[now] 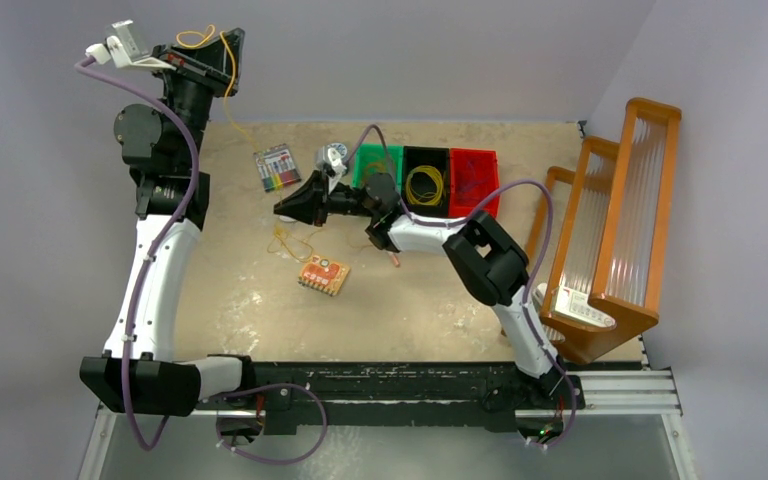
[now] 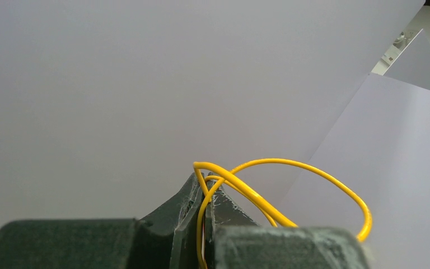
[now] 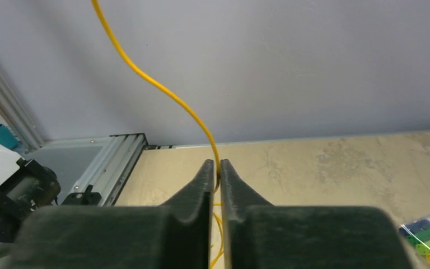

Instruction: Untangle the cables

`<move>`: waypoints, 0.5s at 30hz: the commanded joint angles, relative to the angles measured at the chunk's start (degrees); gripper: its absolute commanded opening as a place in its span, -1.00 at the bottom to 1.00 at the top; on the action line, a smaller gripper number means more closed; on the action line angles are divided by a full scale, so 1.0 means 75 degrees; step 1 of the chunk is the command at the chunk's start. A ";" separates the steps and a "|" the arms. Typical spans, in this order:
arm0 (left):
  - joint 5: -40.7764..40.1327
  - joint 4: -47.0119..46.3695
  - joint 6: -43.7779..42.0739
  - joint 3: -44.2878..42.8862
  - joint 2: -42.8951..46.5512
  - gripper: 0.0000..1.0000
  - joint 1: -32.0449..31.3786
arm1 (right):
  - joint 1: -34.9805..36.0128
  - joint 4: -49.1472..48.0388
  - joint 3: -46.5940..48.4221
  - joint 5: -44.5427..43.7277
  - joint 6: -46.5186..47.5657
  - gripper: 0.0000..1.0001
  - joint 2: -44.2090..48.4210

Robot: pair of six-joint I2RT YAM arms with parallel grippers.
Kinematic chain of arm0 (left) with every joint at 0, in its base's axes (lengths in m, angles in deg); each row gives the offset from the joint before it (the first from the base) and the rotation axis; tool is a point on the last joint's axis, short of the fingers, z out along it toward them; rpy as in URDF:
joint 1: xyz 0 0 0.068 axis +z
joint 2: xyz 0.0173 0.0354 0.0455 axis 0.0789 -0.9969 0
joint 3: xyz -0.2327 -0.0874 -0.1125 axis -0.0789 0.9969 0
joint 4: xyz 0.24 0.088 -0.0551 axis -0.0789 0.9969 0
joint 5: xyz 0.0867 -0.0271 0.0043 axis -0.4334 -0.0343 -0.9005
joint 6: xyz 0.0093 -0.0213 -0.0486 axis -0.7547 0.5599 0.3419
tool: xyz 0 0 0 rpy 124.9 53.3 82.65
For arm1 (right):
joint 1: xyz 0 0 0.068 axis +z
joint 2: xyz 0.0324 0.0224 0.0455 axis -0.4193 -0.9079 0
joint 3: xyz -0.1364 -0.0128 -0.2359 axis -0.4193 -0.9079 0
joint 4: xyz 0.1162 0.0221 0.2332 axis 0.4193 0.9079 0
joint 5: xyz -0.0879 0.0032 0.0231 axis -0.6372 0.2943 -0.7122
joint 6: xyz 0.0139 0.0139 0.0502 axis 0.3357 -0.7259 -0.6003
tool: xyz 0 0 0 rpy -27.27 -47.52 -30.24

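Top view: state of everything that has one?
left gripper, shut on yellow cable, raised high
right gripper, shut on yellow cable, well above table
yellow cable, pinched by both grippers, span in air
tangle, lying on table
black bin, holds yellow coils
red bin, holds bluish cables
circuit board, flat on table

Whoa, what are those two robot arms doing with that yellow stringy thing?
They are pulling thin cables apart. The left tool is raised high above the table and is shut on a yellow cable. The right tool is lower, but well above the table, and pinches what looks like the same cable further down, so it hangs between the two. A small tangle lies on the table under the right tool. Other yellow loops already sit in the black bin.
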 commanded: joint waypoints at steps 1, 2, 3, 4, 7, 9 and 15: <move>-0.0156 0.0014 -0.0221 -0.0296 0.0148 -1.00 -0.0025 | -0.0136 -0.0106 -0.0151 -0.0041 -0.0251 -0.98 0.0507; -0.0289 0.0157 -0.0360 -0.0260 0.0209 -1.00 -0.0024 | -0.0242 -0.0331 -0.0475 -0.0262 -0.0404 -1.00 0.0698; -0.0480 0.0361 -0.0495 -0.0212 0.0260 -1.00 -0.0024 | -0.0361 -0.0516 -0.0858 -0.0565 -0.0566 -1.00 0.0963; -0.0671 0.0604 -0.0578 -0.0144 0.0330 -1.00 -0.0024 | -0.0477 -0.0529 -0.1183 -0.0853 -0.0599 -1.00 0.1260; -0.1244 0.1131 -0.0889 0.0300 0.0525 -1.00 -0.0024 | -0.0786 0.0245 -0.1916 -0.1556 -0.0062 -1.00 0.2484; -0.1366 0.1283 -0.0988 0.0737 0.0649 -0.87 -0.0024 | -0.0857 0.1133 -0.2209 -0.2136 0.0570 -1.00 0.3296; -0.1025 0.0946 -0.0769 0.2289 0.0829 0.01 -0.0024 | -0.0900 0.3783 -0.2217 -0.4314 0.1430 -1.00 0.4866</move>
